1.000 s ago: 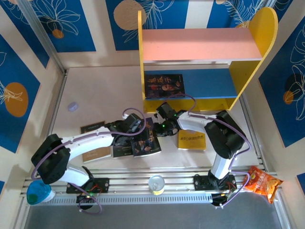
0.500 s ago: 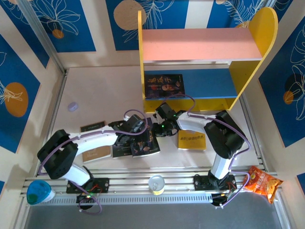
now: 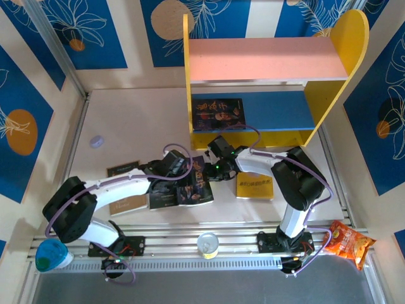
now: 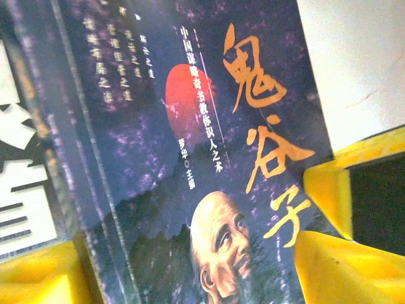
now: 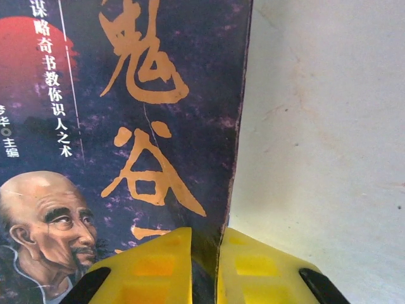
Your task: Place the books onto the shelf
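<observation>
Right wrist: right gripper (image 5: 218, 266) jaws clamped on one edge of the thin dark-purple portrait-cover paperback (image 5: 126, 126) on the pale table (image 3: 139, 126) near the yellow-sided wooden shelf (image 3: 266, 66), left gripper (image 4: 190, 247) jaws apart astride it; likely light, floppy, glossy, so grip deep.

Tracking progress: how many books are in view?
6: dark book on the shelf, lower board; on the table: small black book, tan book, larger black book, portrait-cover book in the right hand, yellow book. Arms may hide more.
</observation>
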